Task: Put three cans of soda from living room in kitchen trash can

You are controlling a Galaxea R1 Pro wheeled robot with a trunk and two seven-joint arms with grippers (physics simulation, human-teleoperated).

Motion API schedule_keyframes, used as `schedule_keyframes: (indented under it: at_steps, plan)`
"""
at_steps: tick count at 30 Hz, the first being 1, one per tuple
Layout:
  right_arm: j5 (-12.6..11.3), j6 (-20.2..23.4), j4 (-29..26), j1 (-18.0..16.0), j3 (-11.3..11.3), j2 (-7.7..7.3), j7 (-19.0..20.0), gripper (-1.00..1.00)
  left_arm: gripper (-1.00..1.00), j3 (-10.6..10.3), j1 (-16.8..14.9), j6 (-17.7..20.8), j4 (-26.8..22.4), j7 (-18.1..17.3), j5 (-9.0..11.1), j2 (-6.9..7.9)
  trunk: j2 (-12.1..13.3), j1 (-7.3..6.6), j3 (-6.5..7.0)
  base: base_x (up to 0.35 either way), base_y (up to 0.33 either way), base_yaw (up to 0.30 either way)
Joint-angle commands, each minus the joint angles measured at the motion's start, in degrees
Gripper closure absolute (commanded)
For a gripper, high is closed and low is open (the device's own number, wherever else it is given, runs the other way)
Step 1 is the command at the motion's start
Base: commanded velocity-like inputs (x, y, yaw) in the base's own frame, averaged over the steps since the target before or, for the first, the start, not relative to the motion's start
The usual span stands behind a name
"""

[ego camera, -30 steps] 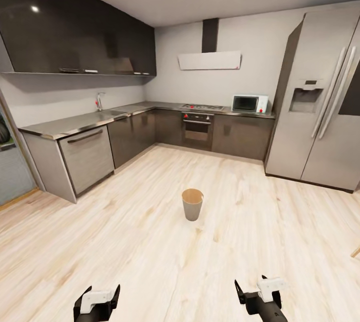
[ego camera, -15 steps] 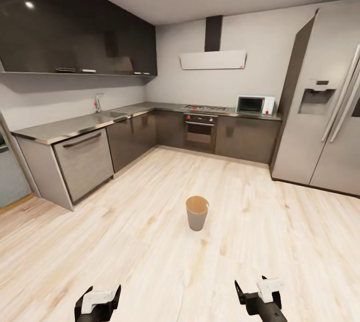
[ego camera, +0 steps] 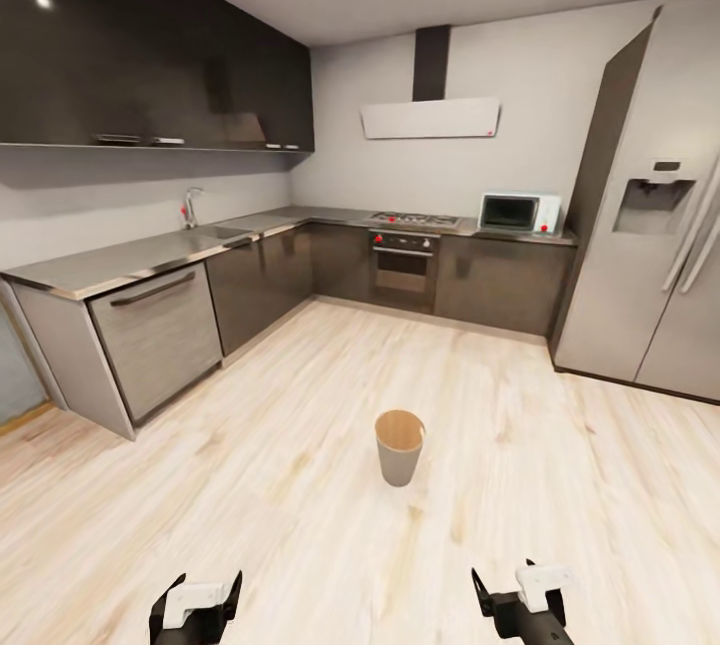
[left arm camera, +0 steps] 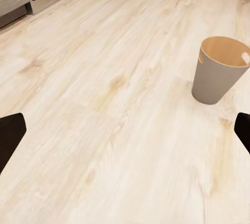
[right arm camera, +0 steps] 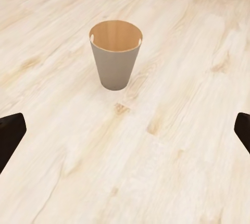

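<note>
Tash can (ego camera: 400, 448) | tapered, grey-tan wall | pale plank floor (ego camera: 300, 485)

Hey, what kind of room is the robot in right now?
A home kitchen: a steel fridge at the right, a built-in oven under a white hood, and a microwave on the dark counter. A small trash can stands on the wood floor.

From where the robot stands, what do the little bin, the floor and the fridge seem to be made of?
Bin: matte grey-tan outside, smooth coppery-brown inside; perhaps plastic or card, hard to tell. Floor: pale wood planks, with visible grain and knots. Fridge: brushed steel look, with a soft grey sheen.
</note>
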Motion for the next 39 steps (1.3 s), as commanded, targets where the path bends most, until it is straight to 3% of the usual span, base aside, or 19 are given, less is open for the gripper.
schedule_keyframes:
  at_steps: [1, 12, 39]
  plan:
    - [0.0, 0.0, 0.0, 0.0, 0.0, 0.0, 0.0, -1.0, -1.0, 0.0, 0.0, 0.0, 0.0, 0.0, 0.0, 0.0, 0.0, 0.0, 0.0, 0.322, 0.002, 0.0]
    - [0.0, 0.0, 0.1, 0.0, -0.1, -0.01, 0.0, -1.0, -1.0, 0.1, 0.0, -0.2, 2.5, 0.0, 0.2, 0.0, 0.0, 0.0, 0.0, 0.322, 0.001, 0.0]
    - [0.1, 0.0, 0.4, 0.0, -0.1, -0.01, 0.0, -1.0, -1.0, 0.3, 0.1, -0.1, 2.4, 0.0, 0.2, 0.0, 0.0, 0.0, 0.0, 0.322, 0.0, 0.0]
